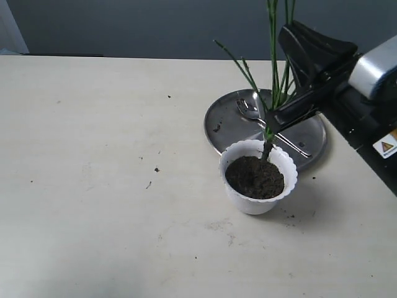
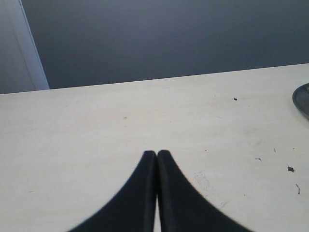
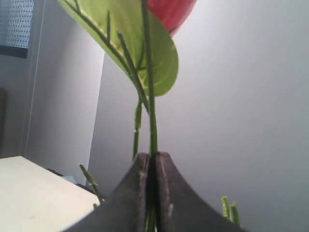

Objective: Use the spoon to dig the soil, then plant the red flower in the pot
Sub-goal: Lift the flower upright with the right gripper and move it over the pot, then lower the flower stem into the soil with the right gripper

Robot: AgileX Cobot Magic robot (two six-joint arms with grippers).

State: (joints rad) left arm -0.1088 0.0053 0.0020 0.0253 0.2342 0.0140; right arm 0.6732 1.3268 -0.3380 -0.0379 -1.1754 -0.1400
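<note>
Currently the right gripper [image 1: 273, 121] is clamping the flower [image 1: 273, 74] by its green stems, jaws pressed together on them well above the pot [image 1: 257, 197]. Stem base is hanging just above the soil [image 1: 254, 177] in the pot. Stems are standing roughly upright and running out of the top of the exterior view; blooms are not showing there. Right wrist view is showing one thin stem pinched between the black fingers [image 3: 128, 193], with a green leaf [image 3: 140, 38] and part of a red bloom [image 3: 171, 12] above. Soil is filling the pot, dark and crumbly. Spoon [image 1: 263, 121] is lying on the steel plate [image 1: 226, 127] just behind the pot, bowl toward the far side, handle partly hidden by the gripper. Pot is touching or overlapping the plate's near edge; which one cannot be told. Left gripper [image 2: 157, 157] is sitting fully closed, holding nothing, over the bare table [image 1: 93, 155]. Small soil crumbs are lying scattered on the table
</note>
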